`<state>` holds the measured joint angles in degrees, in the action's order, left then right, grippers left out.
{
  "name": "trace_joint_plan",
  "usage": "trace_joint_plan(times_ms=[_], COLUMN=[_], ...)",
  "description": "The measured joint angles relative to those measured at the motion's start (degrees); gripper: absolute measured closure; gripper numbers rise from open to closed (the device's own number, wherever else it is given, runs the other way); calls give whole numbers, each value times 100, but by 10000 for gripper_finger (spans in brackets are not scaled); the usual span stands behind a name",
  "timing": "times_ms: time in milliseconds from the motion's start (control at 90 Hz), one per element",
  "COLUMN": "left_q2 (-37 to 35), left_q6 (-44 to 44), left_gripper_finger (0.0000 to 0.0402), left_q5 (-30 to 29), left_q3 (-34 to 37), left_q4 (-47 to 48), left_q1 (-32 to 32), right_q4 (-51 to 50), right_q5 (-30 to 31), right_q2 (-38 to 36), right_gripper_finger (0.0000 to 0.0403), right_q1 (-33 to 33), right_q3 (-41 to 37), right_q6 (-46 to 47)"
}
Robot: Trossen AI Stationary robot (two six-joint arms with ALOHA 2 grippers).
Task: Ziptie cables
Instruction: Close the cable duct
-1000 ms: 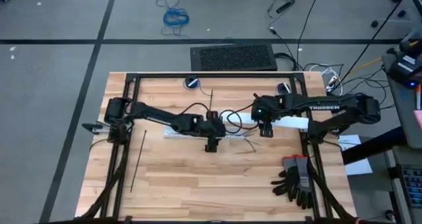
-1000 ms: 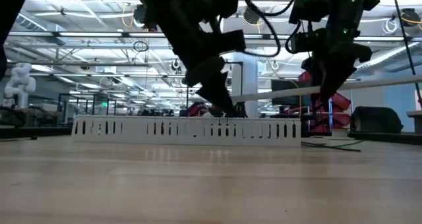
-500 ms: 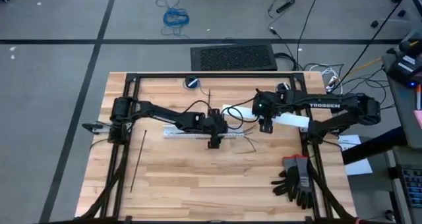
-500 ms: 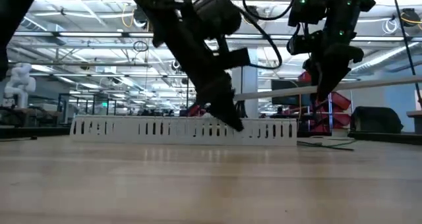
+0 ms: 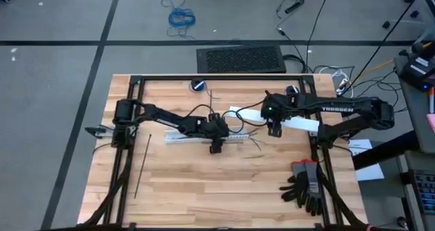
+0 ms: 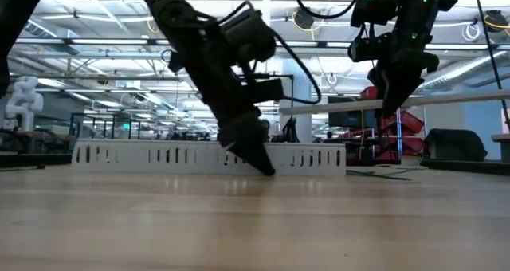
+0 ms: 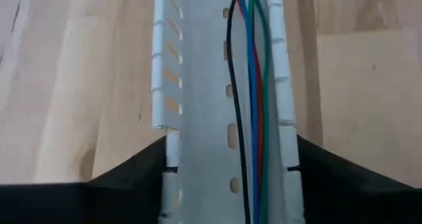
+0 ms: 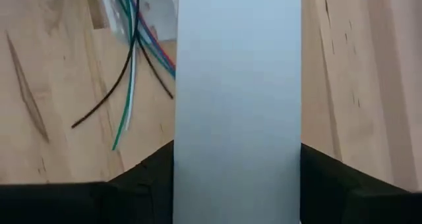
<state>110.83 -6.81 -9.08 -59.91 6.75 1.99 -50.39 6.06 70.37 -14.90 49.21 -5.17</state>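
Cables (image 7: 252, 85) lying lengthwise inside the white slotted duct (image 5: 197, 137) at mid-desk (image 5: 204, 190), loose ends spilling past its end toward the right arm.
Left pincer (image 5: 216, 148) down at the duct, fingers (image 7: 132, 178) straddling and clamped on both walls. Right pincer (image 5: 275, 130) raised above the desk, gripping a flat white cover strip (image 8: 237, 99). One ziptie (image 5: 143, 164) lying apart near the left frame.

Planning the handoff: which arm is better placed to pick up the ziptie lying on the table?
Left, probably. The ziptie lies near the left arm's base. The left gripper straddles the slotted duct holding the cables; the right gripper holds the white cover strip, farther away.
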Motion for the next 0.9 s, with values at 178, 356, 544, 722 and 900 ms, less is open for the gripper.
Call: trace_joint_plan(times_ms=[178,356,544,722,900], left_q2=[-863,-1979,-2363,-2047,-1653], left_q6=[27,-165,-238,-200,-122], left_gripper_finger=[159,161,143,128,126], left_q5=[-62,-205,-194,-143,-24], left_q3=[888,1521,1518,1530,1518], left_q4=[5,320,218,141,-312], left_q1=[-21,113,136,173,167], right_q4=[5,71,228,373,414], right_q5=[-22,-55,-459,-410,-146], right_q2=[0,2,94,284,371], right_gripper_finger=[187,187,187,187,187], right_q1=[0,0,89,105,-22], right_q3=[2,-11,-28,-29,-22], right_q6=[-22,-48,-226,-691,-934])
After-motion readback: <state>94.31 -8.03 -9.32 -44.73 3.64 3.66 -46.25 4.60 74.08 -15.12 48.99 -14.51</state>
